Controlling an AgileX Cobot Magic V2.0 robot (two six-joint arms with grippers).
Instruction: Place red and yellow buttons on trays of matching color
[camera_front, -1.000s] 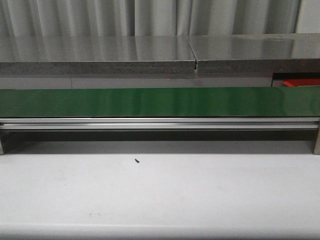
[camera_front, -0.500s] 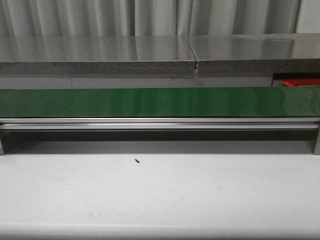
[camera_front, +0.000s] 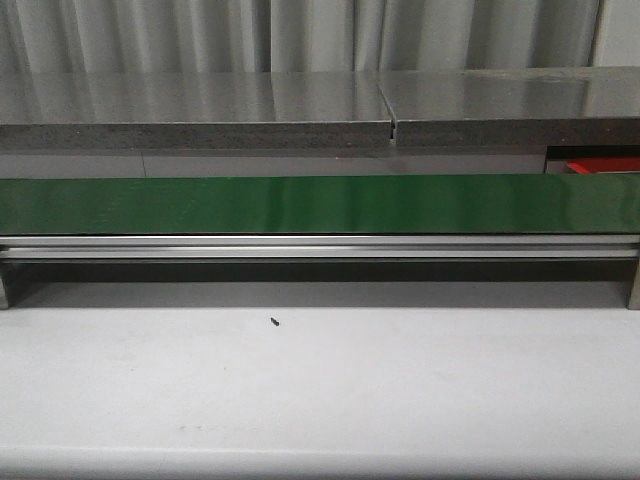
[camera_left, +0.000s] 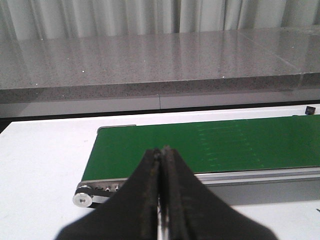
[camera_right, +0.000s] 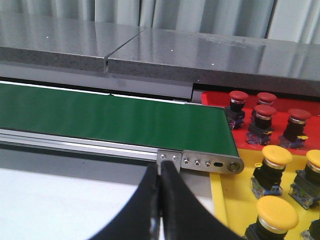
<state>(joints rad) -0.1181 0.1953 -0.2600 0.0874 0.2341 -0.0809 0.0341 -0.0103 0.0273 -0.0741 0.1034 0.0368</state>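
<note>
In the right wrist view, several red buttons (camera_right: 265, 114) stand on the red tray (camera_right: 216, 98) past the conveyor's end, and several yellow buttons (camera_right: 277, 156) stand on the yellow tray (camera_right: 228, 200) beside it. My right gripper (camera_right: 160, 168) is shut and empty, hovering short of the conveyor's end bracket. My left gripper (camera_left: 161, 152) is shut with nothing in it, in front of the other end of the green belt (camera_left: 210, 145). The belt (camera_front: 320, 204) carries no button. Neither gripper appears in the front view, where a sliver of the red tray (camera_front: 600, 165) shows at far right.
The green conveyor (camera_right: 110, 120) has an aluminium side rail (camera_front: 320, 247) and a roller end (camera_left: 82, 199). A grey stone ledge (camera_front: 200, 110) runs behind it. A small dark speck (camera_front: 273, 322) lies on the white table (camera_front: 320, 390).
</note>
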